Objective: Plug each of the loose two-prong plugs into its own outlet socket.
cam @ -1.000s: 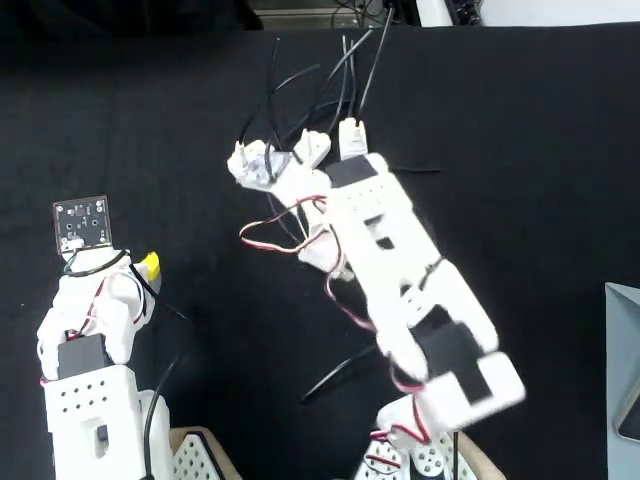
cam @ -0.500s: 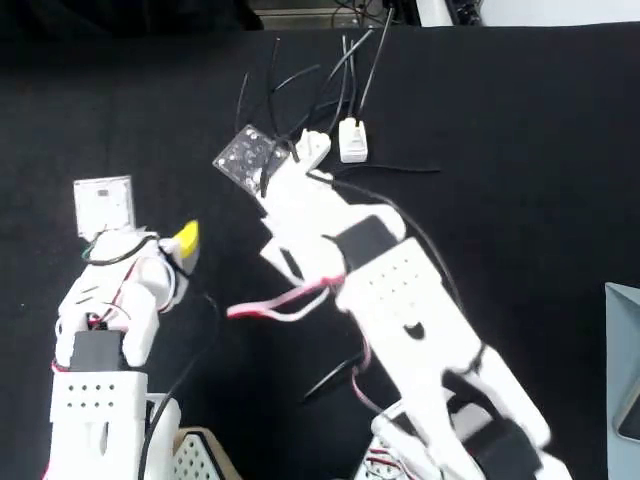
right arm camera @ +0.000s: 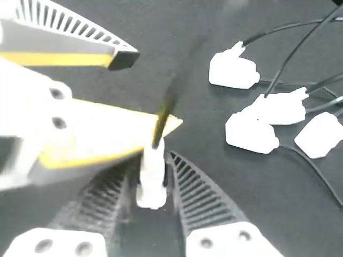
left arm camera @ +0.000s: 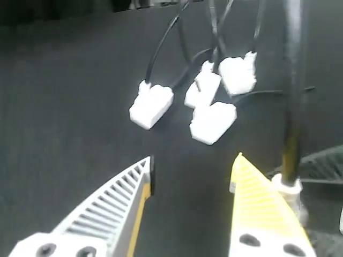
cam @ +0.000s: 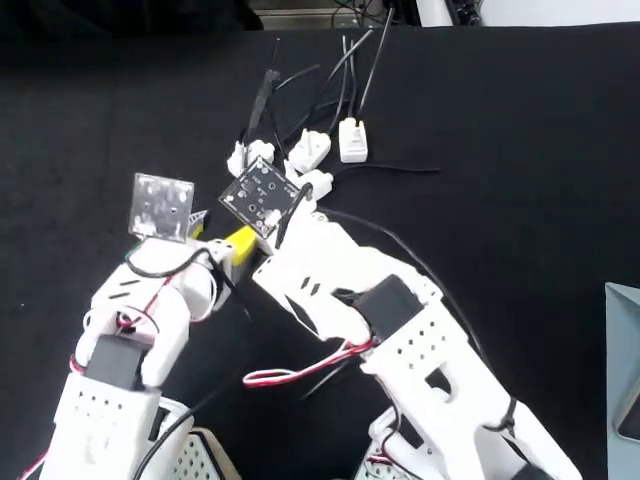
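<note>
The right gripper [right arm camera: 151, 167] has its dark ribbed jaws clamped on a small white two-prong plug [right arm camera: 151, 184], whose thin black cable [right arm camera: 166, 104] rises out of its top. The plug hangs on the arms' side of the cluster of four white moulded blocks on black leads [left arm camera: 213, 122], near it but not touching. I cannot tell whether those blocks are plugs or sockets, and the prongs of the held plug are hidden.

The left gripper [left arm camera: 194, 160] has its jaws wide apart, one white and ribbed, one yellow, holding nothing. It faces the cluster from the same side. Its yellow finger [right arm camera: 115, 136] lies just beside the held plug, touching it or nearly so.

The closest risk is the two grippers fouling one another. They crowd the same spot before the cluster, and a sideways move by either could knock the plug askew in its grip. The grip looks narrow, on the plug's body only, so a nudge or a tug from the cable may twist it. Skewed prongs would then miss a socket's slots. The cable runs past the left gripper's yellow finger and could snag there. Beyond the cluster the leads cross over one another on the black table cover [cam: 520, 150]. Pressing on one block is therefore likely to shove it or drag its neighbours rather than seat anything, unless something braces it.
</note>
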Controlling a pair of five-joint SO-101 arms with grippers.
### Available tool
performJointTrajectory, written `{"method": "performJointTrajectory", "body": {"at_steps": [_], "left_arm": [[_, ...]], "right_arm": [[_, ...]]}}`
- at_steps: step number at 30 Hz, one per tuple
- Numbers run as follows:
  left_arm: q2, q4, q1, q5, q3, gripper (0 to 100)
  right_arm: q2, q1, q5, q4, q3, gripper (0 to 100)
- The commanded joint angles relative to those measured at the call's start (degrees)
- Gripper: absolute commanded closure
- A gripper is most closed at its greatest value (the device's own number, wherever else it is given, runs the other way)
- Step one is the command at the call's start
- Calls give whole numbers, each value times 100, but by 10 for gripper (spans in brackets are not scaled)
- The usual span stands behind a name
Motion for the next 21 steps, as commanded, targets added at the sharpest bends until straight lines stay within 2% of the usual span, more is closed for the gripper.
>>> {"method": "performJointTrajectory", "body": {"at_steps": [1, 5, 11, 16, 19, 21], "left_arm": [[-633, -79, 418, -369, -145, 755], [-1310, -79, 523, -484, 251, 757], [-1618, -88, 303, -492, 629, 755], [-1503, -79, 92, -492, 681, 753], [-1204, -88, 145, -492, 760, 751], [-870, -88, 374, -615, 787, 716]], "right_arm": [[-119, -62, 0, -114, 31, 986], [-127, 114, 0, -105, 66, 986], [-136, 633, -26, -88, 31, 986], [-295, 1609, -44, -79, -180, 987], [-708, 2242, -246, -105, -242, 987], [-1033, 2655, -396, -114, -251, 987]]}}
